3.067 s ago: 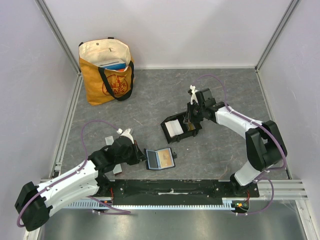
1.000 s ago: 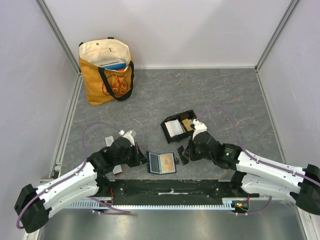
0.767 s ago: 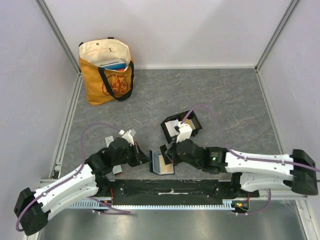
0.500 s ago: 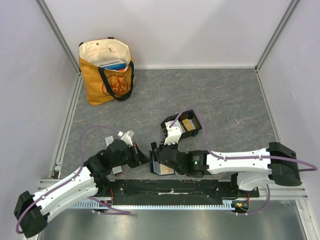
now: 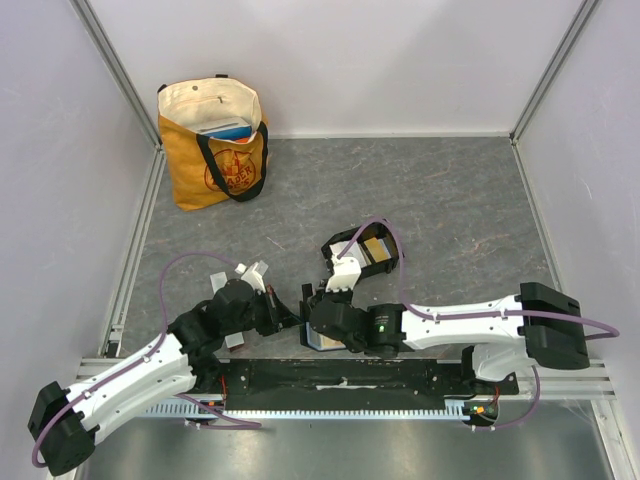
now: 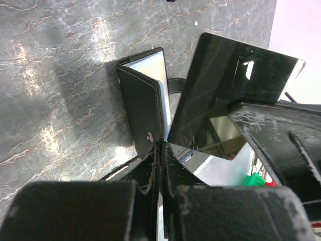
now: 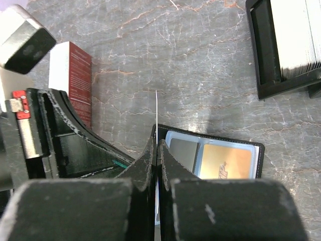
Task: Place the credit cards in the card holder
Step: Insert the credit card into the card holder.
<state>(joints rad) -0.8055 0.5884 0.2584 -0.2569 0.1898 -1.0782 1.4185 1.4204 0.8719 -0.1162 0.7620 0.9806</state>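
Note:
The black card holder (image 5: 392,262) lies mid-table with an orange-gold credit card (image 5: 375,249) in one compartment. In the right wrist view its other compartment (image 7: 257,55) holds pale cards (image 7: 301,40). A black folding wallet (image 5: 322,341) sits near the front edge. My left gripper (image 5: 288,318) is shut on its raised flap (image 6: 140,110). A grey card (image 7: 183,155) and an orange-gold card (image 7: 225,161) sit in its pale blue sleeves. My right gripper (image 7: 156,145) is shut at the wallet's left edge. A thin pale edge (image 7: 156,108) rises at its fingertips; I cannot tell if it is pinched.
An orange tote bag (image 5: 215,140) stands at the back left against the wall. Small grey pieces (image 5: 218,280) lie beside the left arm. The two arms' ends nearly touch over the wallet. The black rail (image 5: 340,380) runs along the front edge.
My right arm has swung from the card holder down and left to the wallet, jaws now shut. The left gripper has tipped the wallet's flap up, so the wallet looks narrower.

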